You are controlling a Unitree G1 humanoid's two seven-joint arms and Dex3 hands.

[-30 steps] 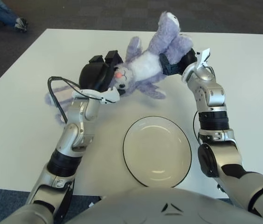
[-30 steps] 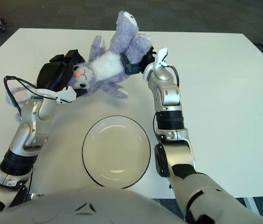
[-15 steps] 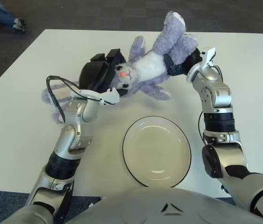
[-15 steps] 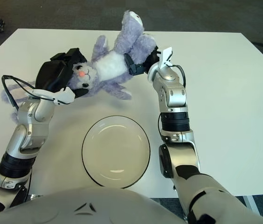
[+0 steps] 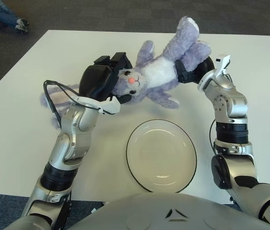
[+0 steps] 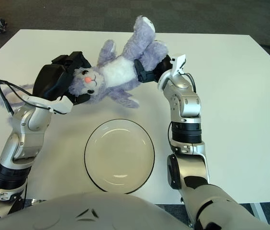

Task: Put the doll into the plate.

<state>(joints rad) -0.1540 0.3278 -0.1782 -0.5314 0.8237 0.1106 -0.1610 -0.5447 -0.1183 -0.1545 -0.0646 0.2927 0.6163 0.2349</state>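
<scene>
While the left hand (image 5: 104,81) curls its fingers round the head of the fluffy purple rabbit doll (image 5: 156,74), the right hand (image 5: 199,72) clasps its legs, carrying it above the counter (image 5: 20,139); the round white plate (image 5: 161,154) waits empty nearby.

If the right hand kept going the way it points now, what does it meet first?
The right hand points left, already shut on the doll, so it meets more doll, then probably the left hand at its head.
</scene>
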